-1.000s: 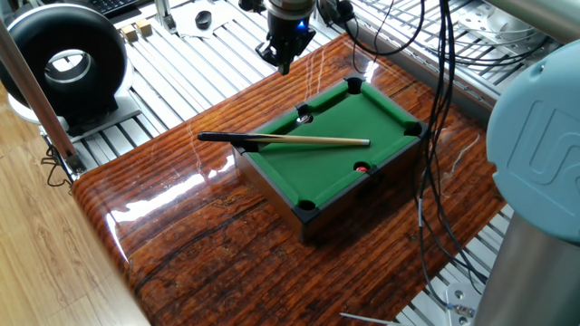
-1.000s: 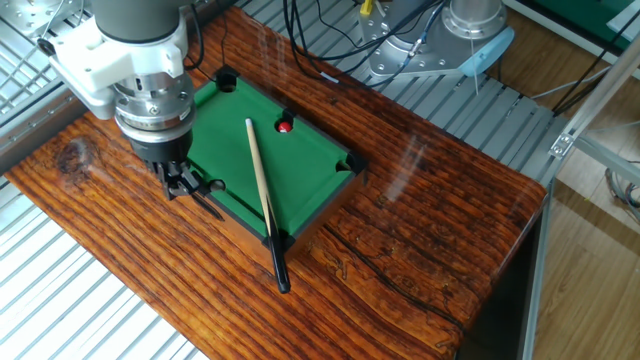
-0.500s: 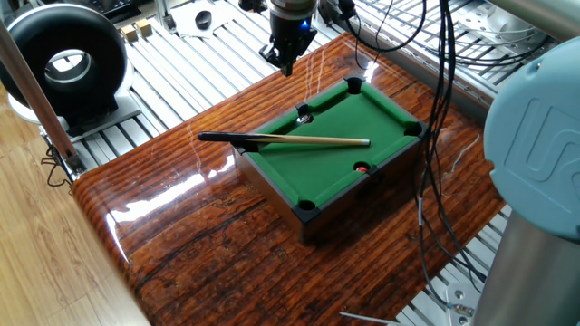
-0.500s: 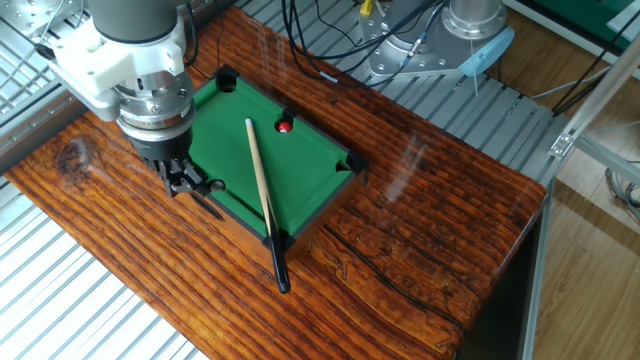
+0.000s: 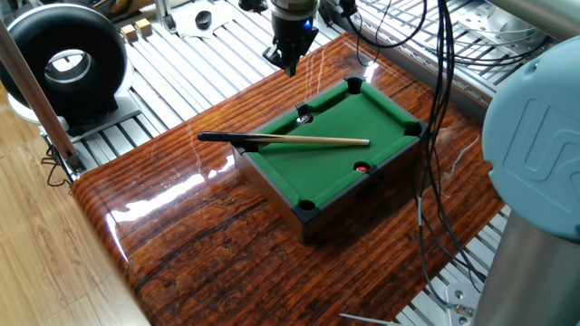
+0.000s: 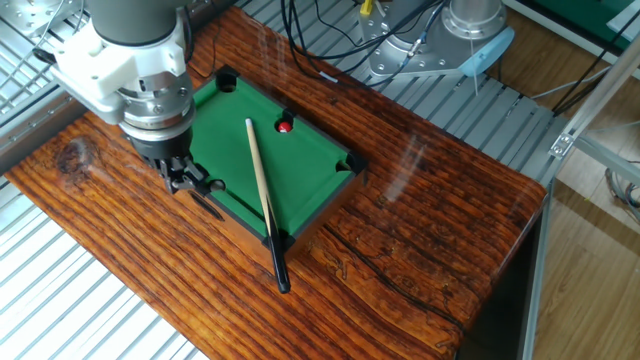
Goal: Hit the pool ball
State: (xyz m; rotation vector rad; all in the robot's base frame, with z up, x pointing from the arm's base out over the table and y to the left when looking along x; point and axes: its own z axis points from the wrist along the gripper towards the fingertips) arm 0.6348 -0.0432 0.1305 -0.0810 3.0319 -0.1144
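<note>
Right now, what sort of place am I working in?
Probably a robotics lab bench: a wooden board on slotted aluminium framing, loose cables hanging about, and a miniature pool table set up as a test prop.

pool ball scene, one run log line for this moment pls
gripper: empty, beside pool table | cue: lying across felt, unheld | pool ball: red one in a side pocket

Two roughly perpendicular high views, shared pool table
</note>
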